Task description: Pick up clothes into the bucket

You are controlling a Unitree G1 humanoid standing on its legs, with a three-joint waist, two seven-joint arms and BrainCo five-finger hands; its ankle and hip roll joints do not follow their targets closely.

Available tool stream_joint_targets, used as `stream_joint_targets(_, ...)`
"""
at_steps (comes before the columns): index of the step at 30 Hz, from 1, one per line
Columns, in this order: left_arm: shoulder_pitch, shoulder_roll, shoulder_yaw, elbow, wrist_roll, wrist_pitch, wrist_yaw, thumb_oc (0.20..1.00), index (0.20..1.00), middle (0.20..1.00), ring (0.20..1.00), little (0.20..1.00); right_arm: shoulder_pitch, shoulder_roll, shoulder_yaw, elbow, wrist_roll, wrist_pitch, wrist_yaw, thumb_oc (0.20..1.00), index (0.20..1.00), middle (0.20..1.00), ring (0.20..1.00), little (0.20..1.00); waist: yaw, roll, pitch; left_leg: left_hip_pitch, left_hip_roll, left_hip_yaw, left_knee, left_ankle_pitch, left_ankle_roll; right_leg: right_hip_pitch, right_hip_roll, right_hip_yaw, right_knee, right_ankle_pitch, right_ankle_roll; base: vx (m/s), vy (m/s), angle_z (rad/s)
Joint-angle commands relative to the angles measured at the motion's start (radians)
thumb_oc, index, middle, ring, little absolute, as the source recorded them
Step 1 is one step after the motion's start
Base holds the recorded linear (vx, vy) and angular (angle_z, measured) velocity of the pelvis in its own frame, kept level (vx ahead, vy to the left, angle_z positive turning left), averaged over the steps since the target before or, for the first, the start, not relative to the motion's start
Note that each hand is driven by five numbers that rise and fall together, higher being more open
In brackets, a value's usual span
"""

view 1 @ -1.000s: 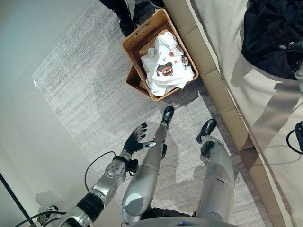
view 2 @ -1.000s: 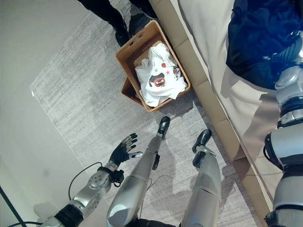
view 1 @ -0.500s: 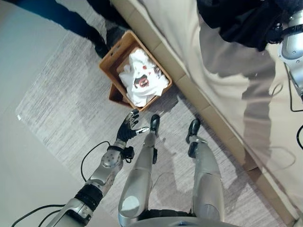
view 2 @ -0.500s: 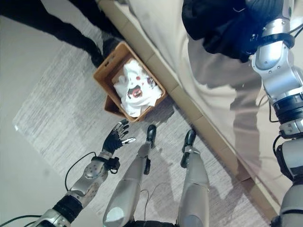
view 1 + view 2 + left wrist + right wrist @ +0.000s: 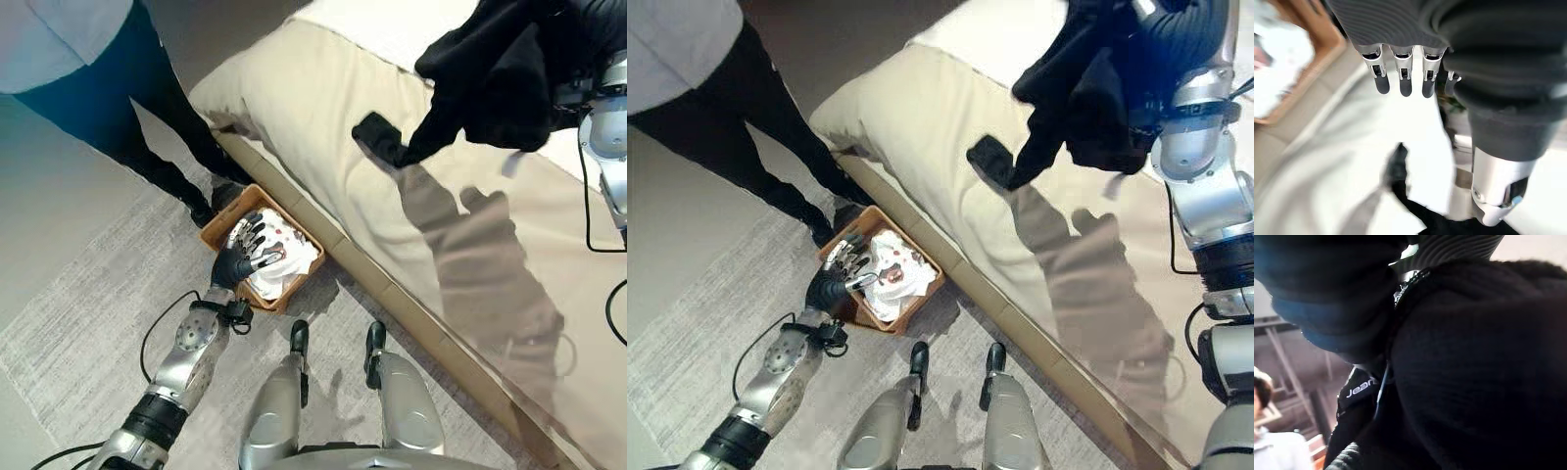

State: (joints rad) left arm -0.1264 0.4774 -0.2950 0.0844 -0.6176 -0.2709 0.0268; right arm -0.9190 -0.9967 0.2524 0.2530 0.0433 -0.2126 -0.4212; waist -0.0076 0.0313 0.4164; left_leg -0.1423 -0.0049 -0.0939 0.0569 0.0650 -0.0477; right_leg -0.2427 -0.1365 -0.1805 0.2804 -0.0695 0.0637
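Note:
A black garment (image 5: pixel 490 78) hangs in the air above the beige bed (image 5: pixel 323 117), one dangling end close to the bed cover. It hangs from my right hand (image 5: pixel 1181 44), which is buried in the dark cloth (image 5: pixel 1474 382). A brown wicker basket (image 5: pixel 906 246) stands on the floor against the bed's side. A white printed garment (image 5: pixel 284 259) lies in it. My left hand (image 5: pixel 238 259) is held up over the basket's near side, open, with its fingers (image 5: pixel 1400 73) straight and holding nothing.
A person in dark trousers (image 5: pixel 147 127) stands right behind the basket at the upper left. A grey rug (image 5: pixel 88 323) covers the floor under the basket. The bed's long edge runs diagonally to the lower right.
The camera has tilted up, shifting the whole picture. The black garment has come up off the bed with my right arm. My left hand has risen from the rug towards the basket.

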Motion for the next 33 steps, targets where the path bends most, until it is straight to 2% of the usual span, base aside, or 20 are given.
stream_joint_targets(1, -0.002, 0.044, -0.001, -0.082, -0.028, -0.042, -0.039, 1.000, 1.000, 1.000, 1.000, 1.000, 0.032, -0.026, 0.001, -0.072, 0.049, -0.059, 0.066, 0.200, 0.200, 0.200, 0.200, 0.200, -0.014, -0.051, -0.177, 0.077, 0.009, -0.008, 0.032, -0.082, -0.031, 0.160, -0.017, -0.044, -0.104, 0.013, 0.058, 0.10, 0.013, -0.07)
stream_joint_targets(2, -0.057, 0.080, 0.002, -0.120, 0.010, -0.038, -0.037, 1.000, 1.000, 1.000, 1.000, 1.000, 0.066, -0.020, -0.002, -0.100, 0.069, -0.051, 0.109, 0.200, 0.200, 0.200, 0.200, 0.200, -0.023, -0.057, -0.221, 0.106, 0.015, 0.000, 0.015, -0.084, -0.032, 0.193, -0.013, -0.046, -0.125, 0.014, 0.060, 0.09, 0.005, -0.04)
stream_joint_targets(3, -0.056, 0.081, 0.001, -0.121, 0.010, -0.037, -0.036, 1.000, 1.000, 1.000, 1.000, 1.000, 0.070, -0.020, -0.006, -0.102, 0.069, -0.050, 0.110, 0.200, 0.200, 0.200, 0.200, 0.200, -0.023, -0.058, -0.221, 0.108, 0.016, 0.000, 0.013, -0.084, -0.032, 0.196, -0.012, -0.046, -0.128, 0.014, 0.060, 0.10, -0.002, -0.08)
stream_joint_targets(4, -0.116, 0.101, -0.002, -0.131, 0.051, -0.036, -0.025, 1.000, 1.000, 1.000, 1.000, 1.000, 0.096, -0.024, 0.002, -0.123, 0.078, -0.044, 0.148, 0.200, 0.200, 0.200, 0.200, 0.200, -0.031, -0.066, -0.257, 0.138, 0.021, 0.010, 0.001, -0.089, -0.032, 0.232, -0.008, -0.049, -0.156, 0.016, 0.063, 0.04, -0.004, -0.05)
stream_joint_targets(5, -0.117, 0.101, -0.004, -0.131, 0.051, -0.036, -0.024, 1.000, 1.000, 1.000, 1.000, 1.000, 0.099, -0.024, -0.001, -0.125, 0.078, -0.043, 0.149, 0.200, 0.200, 0.200, 0.200, 0.200, -0.029, -0.066, -0.256, 0.141, 0.021, 0.010, 0.000, -0.089, -0.032, 0.236, -0.008, -0.049, -0.159, 0.017, 0.063, 0.07, -0.010, -0.05)
stream_joint_targets(7, -0.214, 0.112, -0.032, -0.119, 0.082, -0.033, -0.013, 1.000, 1.000, 1.000, 1.000, 1.000, 0.115, -0.015, 0.028, -0.161, 0.104, -0.037, 0.206, 0.200, 0.200, 0.200, 0.200, 0.200, -0.036, -0.076, -0.303, 0.176, 0.024, 0.029, -0.004, -0.104, -0.028, 0.276, -0.001, -0.039, -0.195, 0.027, 0.066, 0.06, -0.002, -0.03)
stream_joint_targets(11, -0.302, 0.112, -0.067, -0.093, 0.111, -0.031, -0.006, 1.000, 1.000, 1.000, 1.000, 1.000, 0.107, -0.011, 0.061, -0.185, 0.113, -0.028, 0.248, 0.200, 0.200, 0.200, 0.200, 0.200, -0.037, -0.082, -0.331, 0.206, 0.026, 0.052, -0.011, -0.114, -0.025, 0.309, 0.001, -0.024, -0.225, 0.035, 0.068, 0.02, 0.014, -0.19)
stream_joint_targets(12, -0.374, 0.118, -0.107, -0.079, 0.137, -0.024, -0.004, 1.000, 1.000, 1.000, 1.000, 1.000, 0.090, 0.000, 0.091, -0.201, 0.122, -0.022, 0.272, 0.200, 0.200, 0.200, 0.200, 0.200, -0.040, -0.085, -0.345, 0.218, 0.027, 0.060, -0.011, -0.118, -0.023, 0.321, 0.000, -0.018, -0.237, 0.041, 0.070, 0.00, 0.019, -0.26)
stream_joint_targets(17, -0.489, 0.114, -0.185, -0.040, 0.155, -0.017, -0.010, 1.000, 1.000, 1.000, 1.000, 1.000, 0.053, 0.021, 0.137, -0.251, 0.144, -0.021, 0.310, 0.200, 0.200, 0.200, 0.200, 0.200, -0.044, -0.084, -0.361, 0.231, 0.025, 0.076, -0.007, -0.124, -0.022, 0.336, 0.001, -0.005, -0.252, 0.052, 0.073, -0.01, 0.021, -0.15)
stream_joint_targets(22, -0.615, 0.071, -0.286, 0.012, 0.126, -0.010, -0.027, 1.000, 1.000, 1.000, 1.000, 1.000, 0.018, 0.071, 0.183, -0.320, 0.184, -0.030, 0.345, 0.200, 0.200, 0.200, 0.200, 0.200, -0.052, -0.082, -0.375, 0.248, 0.027, 0.086, -0.012, -0.126, -0.019, 0.350, 0.000, 0.000, -0.261, 0.060, 0.076, 0.00, 0.011, -0.07)
stream_joint_targets(26, -0.651, 0.035, -0.319, 0.064, 0.151, -0.001, -0.017, 1.000, 1.000, 1.000, 1.000, 1.000, 0.006, 0.110, 0.192, -0.356, 0.200, -0.039, 0.352, 0.200, 0.200, 0.200, 0.200, 0.200, -0.054, -0.081, -0.377, 0.252, 0.025, 0.085, -0.013, -0.127, -0.015, 0.354, 0.000, 0.001, -0.262, 0.060, 0.079, -0.01, 0.011, -0.06)
stream_joint_targets(33, -0.662, -0.041, -0.327, 0.200, 0.300, 0.019, 0.032, 1.000, 1.000, 1.000, 1.000, 1.000, 0.004, 0.197, 0.171, -0.447, 0.213, -0.064, 0.349, 0.200, 0.200, 0.200, 0.200, 0.200, -0.058, -0.080, -0.377, 0.256, 0.018, 0.084, -0.013, -0.122, -0.007, 0.357, -0.004, 0.002, -0.260, 0.065, 0.081, 0.00, 0.000, 0.00)
